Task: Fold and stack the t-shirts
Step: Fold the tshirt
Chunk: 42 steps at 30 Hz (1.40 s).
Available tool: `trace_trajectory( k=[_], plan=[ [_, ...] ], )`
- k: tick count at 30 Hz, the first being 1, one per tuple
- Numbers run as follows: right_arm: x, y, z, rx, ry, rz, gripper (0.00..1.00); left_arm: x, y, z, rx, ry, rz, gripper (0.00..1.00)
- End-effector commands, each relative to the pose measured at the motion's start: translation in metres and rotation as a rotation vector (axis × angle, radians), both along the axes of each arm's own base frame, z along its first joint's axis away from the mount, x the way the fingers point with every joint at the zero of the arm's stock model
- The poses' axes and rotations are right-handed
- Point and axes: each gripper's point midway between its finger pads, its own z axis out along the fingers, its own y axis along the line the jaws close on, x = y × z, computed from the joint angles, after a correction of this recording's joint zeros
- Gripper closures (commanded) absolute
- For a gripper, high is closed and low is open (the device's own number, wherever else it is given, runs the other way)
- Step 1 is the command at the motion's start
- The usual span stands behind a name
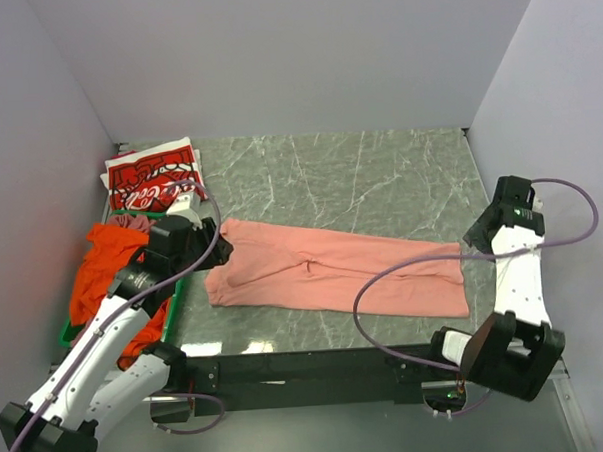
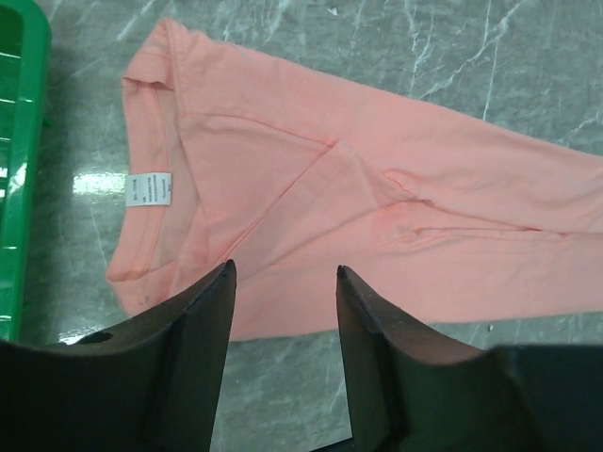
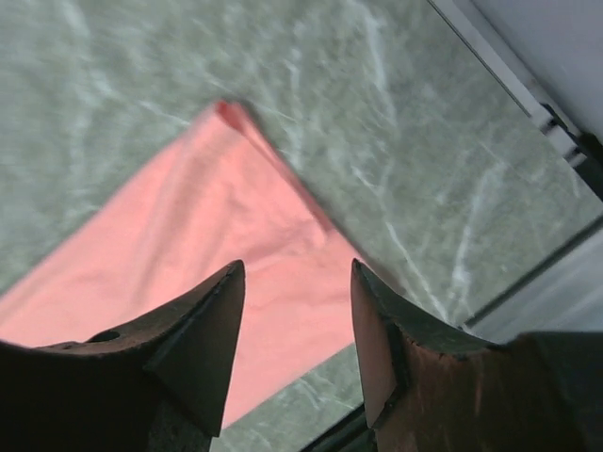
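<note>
A salmon-pink t-shirt (image 1: 334,275) lies flat on the marble table as a long strip folded lengthwise, its collar and white label (image 2: 149,190) at the left end. My left gripper (image 1: 219,252) (image 2: 285,268) hovers open over the collar end, nothing between its fingers. At the strip's right end (image 3: 217,235), my right gripper (image 1: 477,234) (image 3: 297,264) also stands open and empty above the corner. A folded red t-shirt with white Coca-Cola print (image 1: 151,178) sits at the back left. An orange t-shirt (image 1: 102,277) and a mauve one (image 1: 129,222) lie bunched in the crate.
A green plastic crate (image 1: 68,334) (image 2: 19,141) stands along the left wall, partly under my left arm. Grey walls close in the left, back and right. A black rail (image 1: 308,366) runs along the table's near edge.
</note>
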Motion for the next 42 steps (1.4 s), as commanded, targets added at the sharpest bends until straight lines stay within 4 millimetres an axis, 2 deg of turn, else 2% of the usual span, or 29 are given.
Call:
trace_trajectory(
  k=[1, 3, 5, 6, 8, 9, 10, 11, 14, 20, 24, 27, 28, 32, 36, 38, 39, 42],
  plan=[
    [0.018, 0.016, 0.019, 0.035, -0.164, 0.043, 0.45, 0.019, -0.018, 0.010, -0.047, 0.003, -0.021, 0.47],
    [0.027, 0.032, 0.017, 0.085, -0.196, 0.086, 0.47, 0.029, -0.025, 0.005, -0.051, 0.027, -0.016, 0.46],
    [0.040, 0.050, 0.014, 0.147, -0.228, 0.141, 0.48, 0.048, -0.033, -0.001, -0.046, 0.043, -0.013, 0.46],
    [0.043, 0.065, 0.003, 0.174, -0.196, 0.185, 0.48, 0.053, -0.038, -0.002, -0.051, 0.051, -0.021, 0.45],
    [0.051, 0.082, -0.005, 0.210, -0.182, 0.225, 0.49, 0.072, -0.046, -0.011, -0.039, 0.077, -0.017, 0.45],
    [0.052, 0.091, -0.017, 0.238, -0.143, 0.240, 0.49, 0.081, -0.050, -0.007, -0.043, 0.079, -0.016, 0.45],
    [0.056, 0.102, -0.022, 0.263, -0.137, 0.251, 0.50, 0.087, -0.054, -0.028, -0.024, 0.139, -0.017, 0.46],
    [0.055, 0.110, -0.034, 0.307, -0.103, 0.257, 0.50, 0.092, -0.055, -0.035, -0.028, 0.161, -0.011, 0.46],
    [0.055, 0.122, -0.051, 0.362, -0.081, 0.246, 0.51, 0.102, -0.060, -0.065, -0.035, 0.255, -0.009, 0.46],
    [0.039, 0.120, -0.093, 0.372, 0.052, 0.208, 0.52, 0.105, -0.055, -0.119, -0.004, 0.366, 0.001, 0.47],
    [0.040, 0.117, -0.109, 0.371, 0.099, 0.187, 0.52, 0.112, -0.052, -0.149, 0.037, 0.413, -0.005, 0.47],
    [0.042, 0.113, -0.117, 0.361, 0.150, 0.170, 0.52, 0.125, -0.045, -0.156, 0.062, 0.413, 0.015, 0.47],
    [0.041, 0.109, -0.119, 0.341, 0.167, 0.156, 0.52, 0.128, -0.043, -0.164, 0.070, 0.429, 0.021, 0.47],
    [0.042, 0.103, -0.126, 0.320, 0.214, 0.132, 0.52, 0.150, -0.042, -0.176, 0.075, 0.437, 0.019, 0.47],
    [0.051, 0.104, -0.130, 0.332, 0.219, 0.110, 0.52, 0.184, -0.061, -0.179, 0.057, 0.413, -0.043, 0.47],
    [0.062, 0.103, -0.127, 0.335, 0.209, 0.106, 0.52, 0.194, -0.063, -0.180, 0.071, 0.411, -0.057, 0.48],
    [0.066, 0.102, -0.127, 0.336, 0.210, 0.105, 0.52, 0.209, -0.067, -0.177, 0.074, 0.394, -0.061, 0.47],
    [0.082, 0.102, -0.121, 0.340, 0.194, 0.109, 0.52, 0.232, -0.069, -0.168, 0.106, 0.364, -0.070, 0.47]
  ],
)
